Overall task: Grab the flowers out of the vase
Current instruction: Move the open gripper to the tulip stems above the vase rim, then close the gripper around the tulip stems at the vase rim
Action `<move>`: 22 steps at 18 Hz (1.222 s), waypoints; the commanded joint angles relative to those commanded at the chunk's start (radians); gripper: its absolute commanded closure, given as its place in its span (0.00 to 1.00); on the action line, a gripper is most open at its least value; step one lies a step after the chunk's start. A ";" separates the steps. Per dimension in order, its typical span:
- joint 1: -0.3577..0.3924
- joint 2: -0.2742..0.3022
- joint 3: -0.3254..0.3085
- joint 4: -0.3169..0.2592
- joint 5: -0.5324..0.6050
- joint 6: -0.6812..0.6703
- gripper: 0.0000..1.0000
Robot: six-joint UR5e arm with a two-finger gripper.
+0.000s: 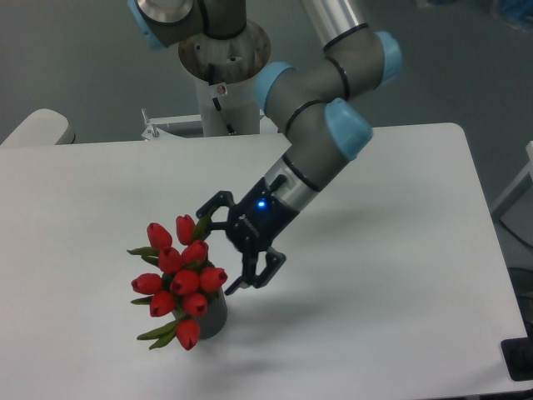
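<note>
The flowers [178,279], a bunch of red closed tulip buds with green leaves, stand in the vase [215,317], a small dark grey cylinder mostly hidden behind the blooms at the table's front left. My gripper [215,252] is open and reaches in from the right. Its upper finger is right beside the top buds, its lower finger beside the rightmost bud. Whether either finger touches a bud I cannot tell. Nothing is held between the fingers.
The white table [391,275] stretches to the right and behind the vase. The arm's base column [223,75] rises behind the far table edge. A pale rounded object [37,129] sits at the far left edge, and a dark item [518,360] at the front right corner.
</note>
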 joint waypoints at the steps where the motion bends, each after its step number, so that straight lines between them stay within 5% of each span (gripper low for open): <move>1: 0.000 0.002 -0.003 0.002 0.000 0.000 0.00; 11: -0.014 -0.021 0.006 0.017 -0.014 -0.006 0.00; 15: -0.014 -0.034 0.014 0.032 -0.017 -0.008 0.07; 18: -0.014 -0.035 0.015 0.032 -0.017 -0.006 0.27; 22: -0.009 -0.041 0.028 0.032 -0.037 -0.005 0.42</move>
